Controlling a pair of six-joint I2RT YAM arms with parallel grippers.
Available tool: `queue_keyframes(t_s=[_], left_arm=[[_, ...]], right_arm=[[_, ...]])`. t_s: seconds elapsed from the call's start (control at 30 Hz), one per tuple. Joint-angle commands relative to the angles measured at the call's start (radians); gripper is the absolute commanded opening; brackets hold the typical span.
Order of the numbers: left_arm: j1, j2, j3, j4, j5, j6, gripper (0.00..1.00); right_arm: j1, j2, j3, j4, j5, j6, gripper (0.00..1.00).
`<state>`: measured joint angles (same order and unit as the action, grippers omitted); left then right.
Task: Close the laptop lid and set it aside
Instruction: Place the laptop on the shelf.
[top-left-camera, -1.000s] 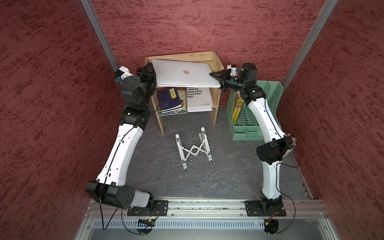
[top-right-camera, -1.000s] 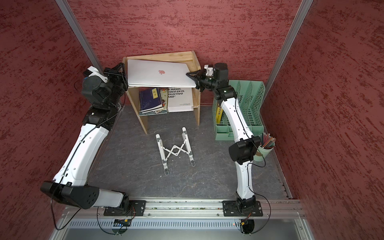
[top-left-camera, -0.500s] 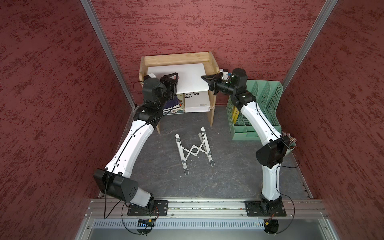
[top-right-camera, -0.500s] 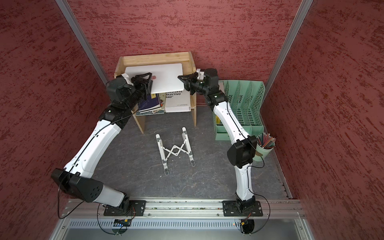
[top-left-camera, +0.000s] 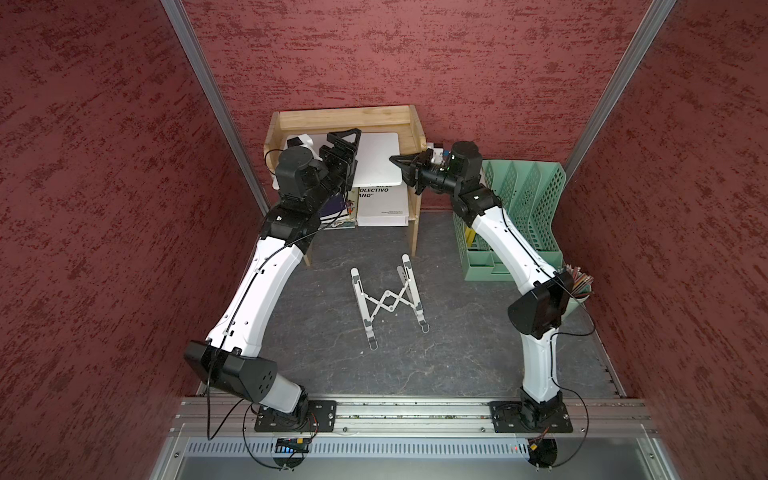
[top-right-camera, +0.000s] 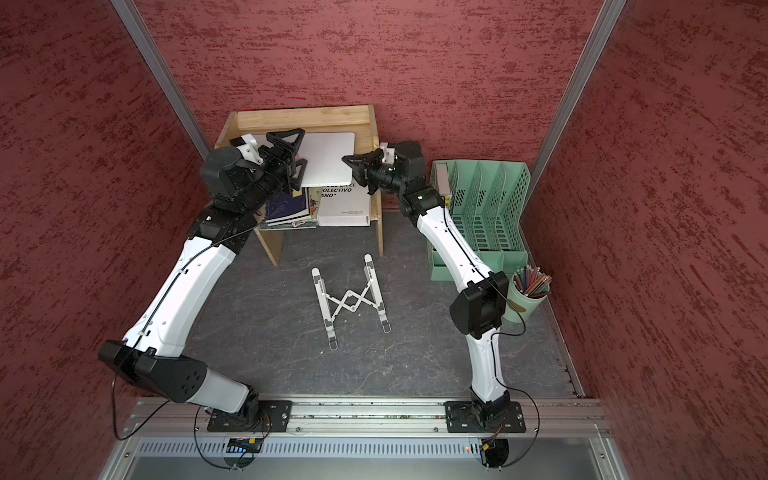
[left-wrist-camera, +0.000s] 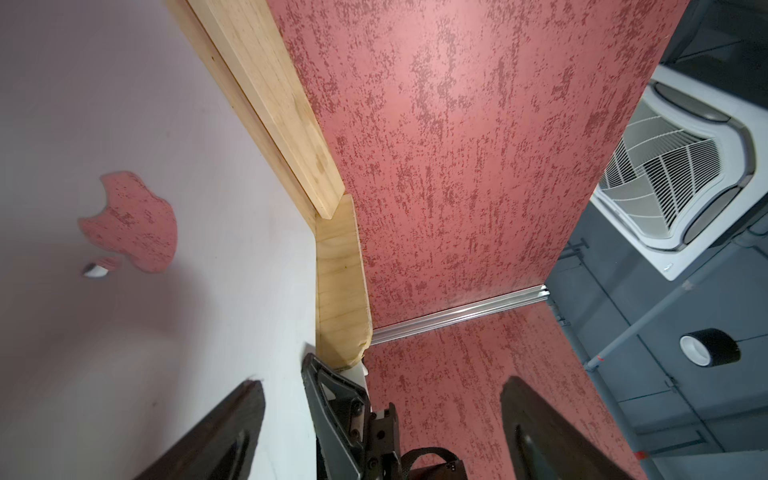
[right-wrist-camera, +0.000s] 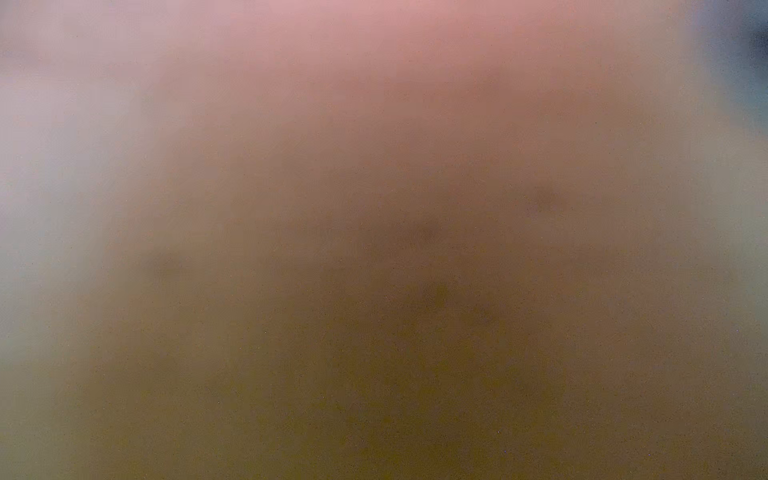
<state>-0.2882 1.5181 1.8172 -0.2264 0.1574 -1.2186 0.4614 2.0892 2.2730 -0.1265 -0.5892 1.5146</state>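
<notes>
Red textured walls (top-left-camera: 457, 62) box in a dark grey worktop (top-left-camera: 478, 357), and at its far side stands a wooden shelf (top-left-camera: 345, 116). The laptop (top-left-camera: 376, 162) lies flat on the shelf's top board with the lid (left-wrist-camera: 145, 104) down and the apple logo (left-wrist-camera: 133, 224) facing up, so we judge the closing done and the setting aside all but done. The left fingers (left-wrist-camera: 224, 432) stand wide apart and hold nothing, one of them hanging just over the laptop's middle. The right fingers (top-left-camera: 407, 162) point at the laptop's right edge, tip over it, and from above we cannot tell whether they are clamped on that edge or merely together beside it; the right wrist view is a blur. That is our main worry: if they do grip and the arm backs away without letting go, the smooth laptop would slide with it, knock the shelf's right side rail (left-wrist-camera: 340, 270) or tip off the near lip onto the worktop, where the folding stand (top-left-camera: 388, 301) lies. A low left finger could likewise catch the lid and drag it. On the way back the right arm's elbow (top-right-camera: 478, 307), close by the pencil cup (top-right-camera: 530, 295), could topple it.
</notes>
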Motion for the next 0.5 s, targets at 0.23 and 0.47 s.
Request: queue_keyframes(t_s=[0.23,0.47], left_arm=[[-0.126,-0.12,0.219,-0.441,-0.151,0.271,0.94],[-0.207,-0.338,-0.02,-0.687,-0.286,0.205,0.88]], right_arm=[[0.03,-0.034,0.018,0.085,-0.009,0.016,0.0],[0.031,-0.033,0.018,0.087,-0.013,0.012,0.0]])
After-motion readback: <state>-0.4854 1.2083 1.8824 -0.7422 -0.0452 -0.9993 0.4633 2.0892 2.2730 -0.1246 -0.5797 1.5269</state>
